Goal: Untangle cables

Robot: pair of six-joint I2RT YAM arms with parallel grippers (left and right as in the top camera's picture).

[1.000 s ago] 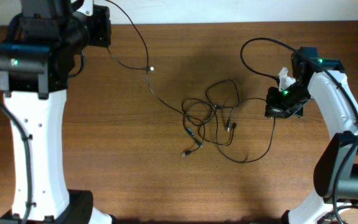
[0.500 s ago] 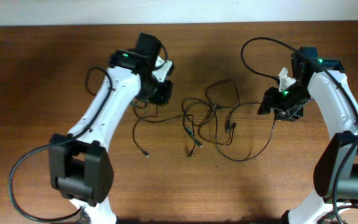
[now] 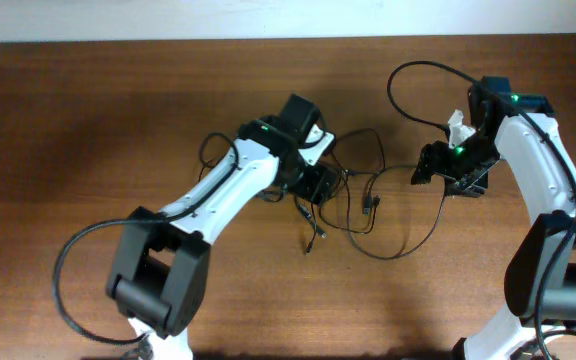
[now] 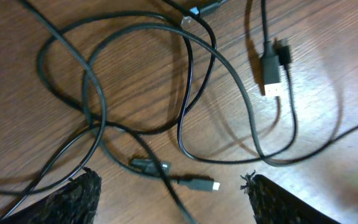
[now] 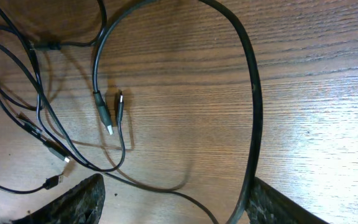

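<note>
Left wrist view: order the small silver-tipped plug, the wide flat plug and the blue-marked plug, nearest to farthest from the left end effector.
1. Small silver-tipped plug, bottom centre, just ahead of the left end effector.
2. Wide flat plug, upper right.
3. Blue-marked plug, at the top edge.

1. The cables are black throughout, and their plug tips are silvery.
2. The worktop is reddish-brown wood with fine, darker grain lines.
3. The left arm and the right arm have white shells and black joints, each with a small green light.
4. The fingers of the left end effector and the fingers of the right end effector are black with a rough, speckled surface.
5. A white strip runs along 12 o'clock in the overhead view.
</note>
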